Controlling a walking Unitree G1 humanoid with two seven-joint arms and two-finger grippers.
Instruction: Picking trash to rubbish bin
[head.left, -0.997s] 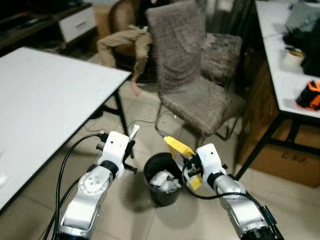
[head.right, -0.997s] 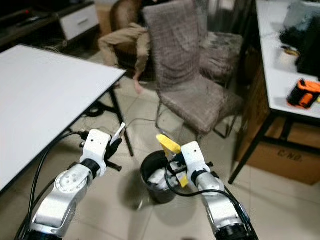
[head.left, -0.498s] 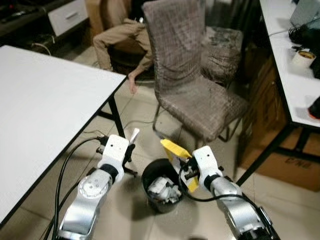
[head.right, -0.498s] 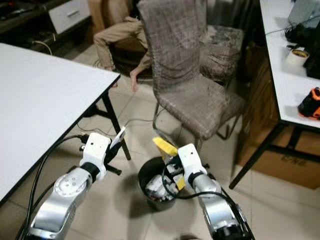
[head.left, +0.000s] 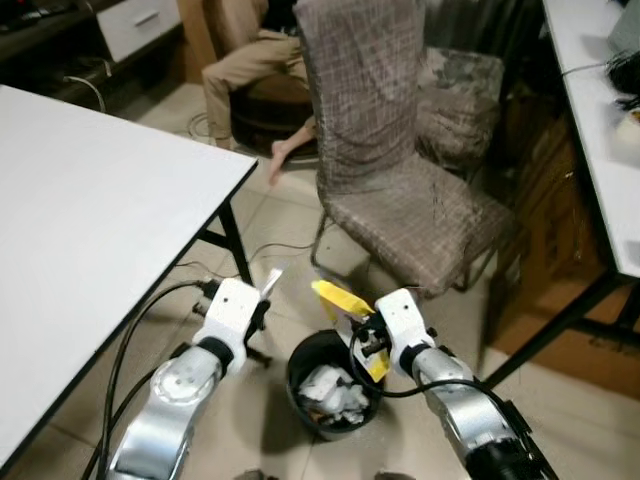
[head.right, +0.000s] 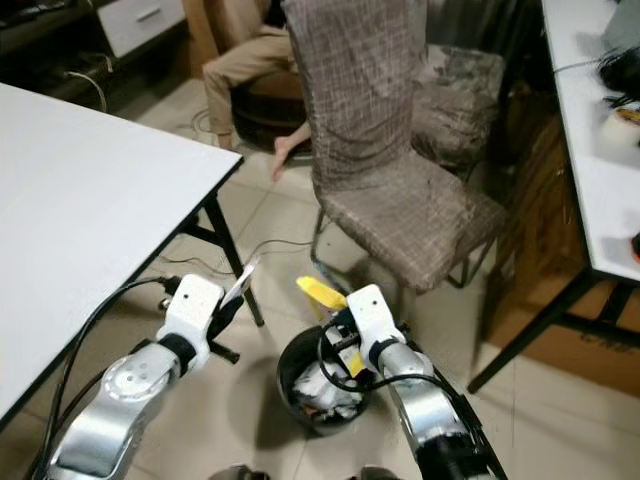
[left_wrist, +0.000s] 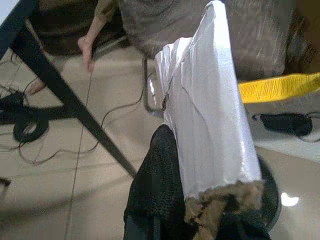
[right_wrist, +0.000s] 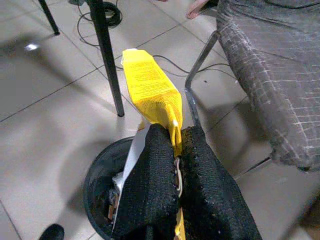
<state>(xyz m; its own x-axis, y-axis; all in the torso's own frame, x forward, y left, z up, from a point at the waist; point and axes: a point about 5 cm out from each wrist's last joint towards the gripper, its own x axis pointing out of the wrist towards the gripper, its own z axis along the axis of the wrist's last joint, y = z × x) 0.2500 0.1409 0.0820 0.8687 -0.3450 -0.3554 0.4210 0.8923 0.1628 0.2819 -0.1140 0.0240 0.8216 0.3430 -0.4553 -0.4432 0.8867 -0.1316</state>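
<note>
Yellow paper packet (right_wrist: 150, 90) pinched in the closed right gripper (head.left: 362, 330) above the round black bin (head.left: 300, 365) at lower centre, left gripper (head.left: 262, 300) clamping white wrapper (left_wrist: 210, 120); releasing comes next

Right gripper (head.left: 352, 322) with yellow packet (head.left: 338, 298) moved over bin (head.left: 333, 385).

No text can be read anywhere. The yellow packet (right_wrist: 150, 92) pinched in the right pincer (right_wrist: 175, 150) carries fine dark print across its face, but the lines are too small and blurred to make out a word or brand. The white wrapper (left_wrist: 210, 110) in the left pincer (left_wrist: 200, 210) shows a blank, glossy side.
</note>
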